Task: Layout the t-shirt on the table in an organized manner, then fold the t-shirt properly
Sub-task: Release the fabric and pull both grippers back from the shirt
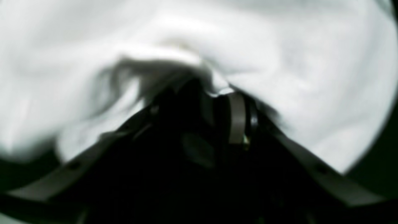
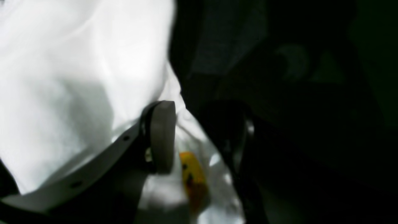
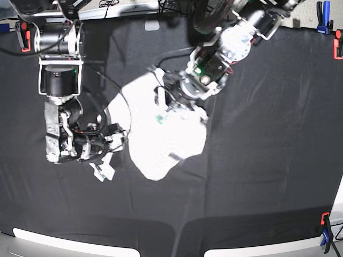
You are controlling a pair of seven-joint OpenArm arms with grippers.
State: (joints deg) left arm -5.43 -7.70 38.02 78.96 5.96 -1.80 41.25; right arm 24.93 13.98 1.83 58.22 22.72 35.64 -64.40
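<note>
I read this as the spread-out step. The t-shirt (image 3: 163,136) sits bunched mid-table (image 3: 268,160), plain side up. My left gripper (image 1: 217,90) pinches a raised fold at its far edge, jaws part open around cloth. My right gripper (image 2: 199,133) straddles the t-shirt's edge, jaws apart, yellow print (image 2: 192,180) between them; I can't confirm a grip.

No legible text, brand, number or sign in any view, yellow-orange patch of print on the t-shirt (image 2: 192,180) at 6 o'clock in the right wrist view too blurred to read
</note>
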